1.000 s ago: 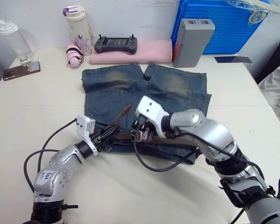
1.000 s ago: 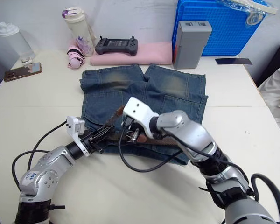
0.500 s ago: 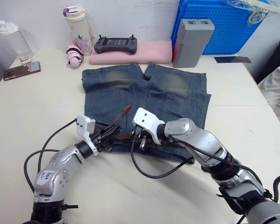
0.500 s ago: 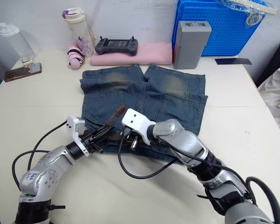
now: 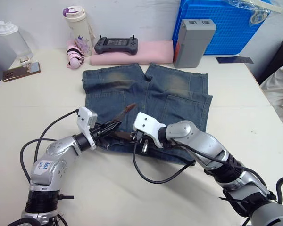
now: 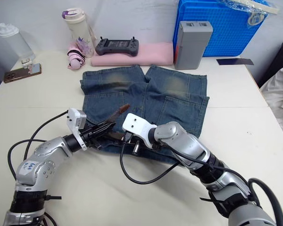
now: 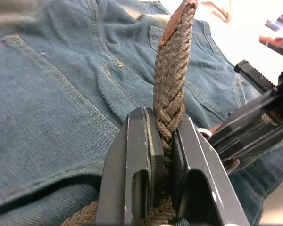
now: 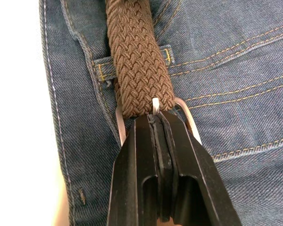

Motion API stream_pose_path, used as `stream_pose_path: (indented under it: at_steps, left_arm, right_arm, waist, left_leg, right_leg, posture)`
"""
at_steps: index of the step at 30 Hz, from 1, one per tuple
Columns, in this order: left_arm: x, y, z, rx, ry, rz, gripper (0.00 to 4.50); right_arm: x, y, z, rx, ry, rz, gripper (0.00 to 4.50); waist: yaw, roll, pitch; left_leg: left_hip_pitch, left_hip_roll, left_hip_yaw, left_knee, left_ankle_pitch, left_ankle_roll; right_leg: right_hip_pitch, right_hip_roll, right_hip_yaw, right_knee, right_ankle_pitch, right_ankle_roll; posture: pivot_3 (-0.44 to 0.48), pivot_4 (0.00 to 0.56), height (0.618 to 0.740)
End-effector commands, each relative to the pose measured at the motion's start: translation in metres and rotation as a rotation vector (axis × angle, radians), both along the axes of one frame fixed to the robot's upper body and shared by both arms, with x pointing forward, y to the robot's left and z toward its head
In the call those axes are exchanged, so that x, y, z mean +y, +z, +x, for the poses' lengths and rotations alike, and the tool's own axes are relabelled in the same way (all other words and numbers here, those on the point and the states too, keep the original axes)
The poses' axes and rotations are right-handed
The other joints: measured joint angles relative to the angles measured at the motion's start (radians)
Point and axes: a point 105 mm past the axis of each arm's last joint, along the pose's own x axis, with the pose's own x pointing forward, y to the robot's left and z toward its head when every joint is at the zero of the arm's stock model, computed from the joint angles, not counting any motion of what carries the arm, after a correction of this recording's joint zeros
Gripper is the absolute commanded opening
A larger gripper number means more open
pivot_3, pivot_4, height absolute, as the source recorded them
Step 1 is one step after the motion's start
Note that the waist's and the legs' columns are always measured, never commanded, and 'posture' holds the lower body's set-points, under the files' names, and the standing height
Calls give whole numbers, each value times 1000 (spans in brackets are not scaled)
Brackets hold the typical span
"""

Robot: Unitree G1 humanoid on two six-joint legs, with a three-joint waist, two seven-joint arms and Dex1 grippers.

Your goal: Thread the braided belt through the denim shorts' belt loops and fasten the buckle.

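Left pincer clamps the braided belt; right pincer clamps the buckle at the denim shorts waistband edge

Braided belt lies on denim shorts — waistband nearest robot.

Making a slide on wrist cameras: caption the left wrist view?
Left gripper shut on the braided belt, its tip raised above the denim shorts.
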Motion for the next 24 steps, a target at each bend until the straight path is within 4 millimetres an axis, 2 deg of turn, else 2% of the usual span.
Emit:
stream_pose_path:
  at_steps: [1, 4, 10, 24]
  left_arm:
    - [-1, 8, 1, -48, -22, 13, 0]
    - [-1, 8, 1, -50, -26, 12, 0]
    - [0, 12, 4, -62, -32, 13, 0]
    - [-1, 30, 7, -120, -49, 26, 0]
  right_arm:
    - [2, 11, 0, -24, 5, 37, 51]
    - [1, 17, 3, -30, -12, 61, 51]
    - [0, 45, 9, -73, -26, 130, 51]
    - [0, 11, 8, -163, 21, -64, 51]
  waist:
    - [0, 0, 0]
    - [1, 0, 0]
    - [1, 0, 0]
    - [0, 0, 0]
  left_leg:
    - [0, 0, 0, 0, 0, 0]
    - [0, 0, 0, 0, 0, 0]
    - [0, 0, 0, 0, 0, 0]
    - [0, 0, 0, 0, 0, 0]
  right_leg:
    - [0, 0, 0, 0, 0, 0]
    - [0, 0, 0, 0, 0, 0]
    - [0, 0, 0, 0, 0, 0]
    - [0, 0, -1, 0, 0, 0]
  posture:
    - [0, 150, 725]
    - [0, 150, 725]
    - [0, 150, 725]
    - [0, 150, 725]
